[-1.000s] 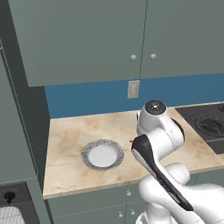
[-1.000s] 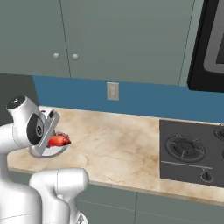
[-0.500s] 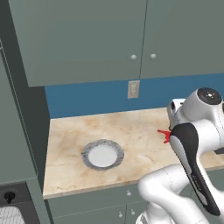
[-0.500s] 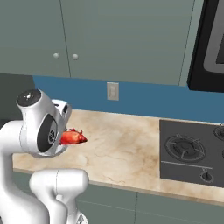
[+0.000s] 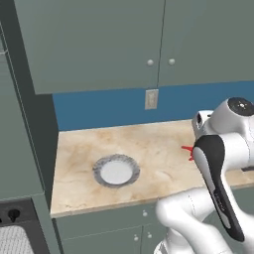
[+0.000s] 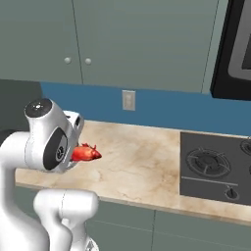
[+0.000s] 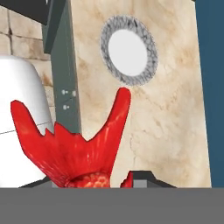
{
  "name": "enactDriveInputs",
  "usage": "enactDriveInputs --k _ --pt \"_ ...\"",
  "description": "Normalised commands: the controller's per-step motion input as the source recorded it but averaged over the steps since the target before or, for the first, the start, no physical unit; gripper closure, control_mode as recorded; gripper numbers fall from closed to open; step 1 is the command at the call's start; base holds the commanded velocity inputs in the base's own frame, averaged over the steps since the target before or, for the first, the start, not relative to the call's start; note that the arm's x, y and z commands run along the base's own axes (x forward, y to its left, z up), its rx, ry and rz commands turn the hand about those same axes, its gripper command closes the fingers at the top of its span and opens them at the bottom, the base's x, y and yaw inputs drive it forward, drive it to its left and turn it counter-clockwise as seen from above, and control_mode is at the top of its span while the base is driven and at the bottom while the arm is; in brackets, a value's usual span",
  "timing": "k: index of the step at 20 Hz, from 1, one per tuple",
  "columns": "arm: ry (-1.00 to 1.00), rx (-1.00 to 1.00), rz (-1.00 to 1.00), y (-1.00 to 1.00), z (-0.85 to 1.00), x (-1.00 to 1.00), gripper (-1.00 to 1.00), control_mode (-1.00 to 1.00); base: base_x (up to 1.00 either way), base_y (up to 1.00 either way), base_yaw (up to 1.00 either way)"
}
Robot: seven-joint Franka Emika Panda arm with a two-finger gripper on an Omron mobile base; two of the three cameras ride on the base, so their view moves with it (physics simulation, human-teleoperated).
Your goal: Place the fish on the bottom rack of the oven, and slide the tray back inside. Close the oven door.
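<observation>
The red-orange fish (image 7: pixel 74 151) is clamped in my gripper (image 7: pixel 98 180), its forked tail fanning up in the hand view. From the right base view the fish (image 6: pixel 86 153) sticks out to the right of my wrist, in the air above the marble counter (image 6: pixel 142 162). In the left base view a red tip of the fish (image 5: pixel 187 151) peeks out left of the arm. A dark strip with a round knob, the oven (image 5: pixel 13 215), shows at the lower left corner, with a pale grid patch below it. The open oven door is the dark slab at the top left of the hand view.
A round grey plate (image 5: pixel 116 171) lies bare on the counter, left of the arm; the hand view shows the plate (image 7: pixel 128 49) too. A black gas hob (image 6: pixel 215 166) sits at the counter's right end. Grey-green wall cabinets (image 5: pixel 99 44) hang overhead.
The arm has swung to the right, away from the plate, carrying the fish up over the counter. The jaws have stayed shut on the fish.
</observation>
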Motion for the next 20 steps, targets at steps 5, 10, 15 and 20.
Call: enactDriveInputs --k 5,10,15,20 --pt "0.00 0.00 0.00 0.00 0.00 0.00 1.00 1.00 -0.83 0.04 0.25" --pt "0.00 0.00 0.00 0.00 0.00 0.00 1.00 1.00 -0.43 0.32 0.41" --pt "0.00 0.00 0.00 0.00 0.00 0.00 1.00 1.00 0.00 0.45 0.57" --pt "0.00 0.00 0.00 0.00 0.00 0.00 1.00 1.00 0.08 0.31 0.56"
